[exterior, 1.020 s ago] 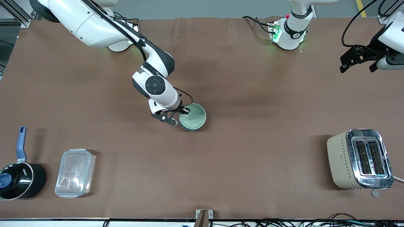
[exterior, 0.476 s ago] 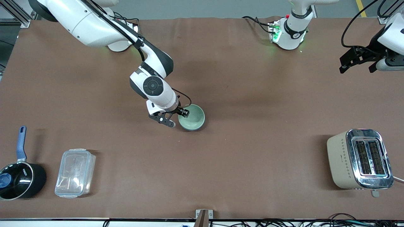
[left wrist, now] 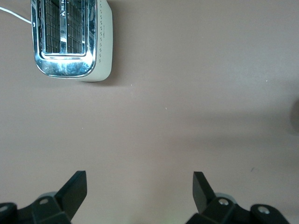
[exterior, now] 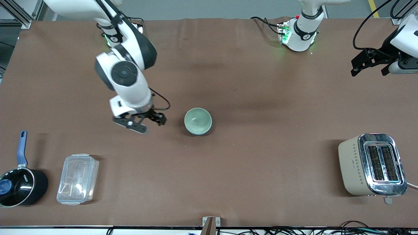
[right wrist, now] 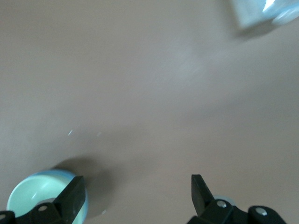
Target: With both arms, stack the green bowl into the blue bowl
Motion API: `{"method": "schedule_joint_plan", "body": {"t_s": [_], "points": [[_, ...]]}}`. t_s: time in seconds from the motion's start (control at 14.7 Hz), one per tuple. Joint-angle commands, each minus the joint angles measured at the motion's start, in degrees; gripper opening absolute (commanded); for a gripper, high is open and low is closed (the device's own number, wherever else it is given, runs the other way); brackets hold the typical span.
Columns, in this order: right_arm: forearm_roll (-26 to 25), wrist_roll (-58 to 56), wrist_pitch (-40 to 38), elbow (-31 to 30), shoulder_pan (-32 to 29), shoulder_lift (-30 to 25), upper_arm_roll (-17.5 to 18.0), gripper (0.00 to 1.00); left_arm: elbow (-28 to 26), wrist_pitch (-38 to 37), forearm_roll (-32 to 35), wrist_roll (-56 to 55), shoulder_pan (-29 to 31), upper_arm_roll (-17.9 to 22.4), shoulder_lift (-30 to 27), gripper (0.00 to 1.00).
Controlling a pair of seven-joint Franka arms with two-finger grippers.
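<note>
The green bowl [exterior: 198, 120] stands upright mid-table. In the right wrist view the green bowl [right wrist: 32, 196] has a blue rim around it, the blue bowl [right wrist: 63, 174], so it appears to sit inside the blue one. My right gripper [exterior: 145, 121] hangs open and empty over bare table beside the bowls, toward the right arm's end; it also shows in the right wrist view [right wrist: 138, 196]. My left gripper [exterior: 369, 62] waits open and empty over the left arm's end of the table, and shows in the left wrist view [left wrist: 140, 191].
A cream and chrome toaster [exterior: 372, 164] stands at the left arm's end, also in the left wrist view [left wrist: 70, 39]. A clear lidded container [exterior: 77, 179] and a black saucepan with a blue handle [exterior: 19, 186] sit at the right arm's end.
My right gripper let go of the green bowl's rim, opened and moved up and away toward the right arm's end. The bowls stayed in place. The left arm has not moved.
</note>
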Motion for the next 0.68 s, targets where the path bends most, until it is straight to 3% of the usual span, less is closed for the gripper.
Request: {"method": "schedule_joint_plan", "body": {"t_s": [0.0,0.14,0.41,0.61], "points": [[0.2,-7.3,-0.9,-2.4,0.0,-7.0,-3.8,1.0,0.3,-0.3,0.8,-0.2,0.1,-0.2,0.0,1.0],[2.0,-14.1,-5.1,-2.4,0.0,-11.1,-6.6,1.0,0.3,-0.3,0.8,-0.1,0.1,-0.2,0.0,1.0],[13.0,-32.7,-10.6,-2.4,0.0,-18.8,-18.0,1.0,0.4,-0.4,0.9,0.0,0.1,-0.2,0.1,1.0],[17.3,-44.2,-15.8,-2.1,0.1,-23.0,-26.0,1.0,0.5,-0.4,0.9,0.0,0.1,-0.2,0.5,1.0]]}}
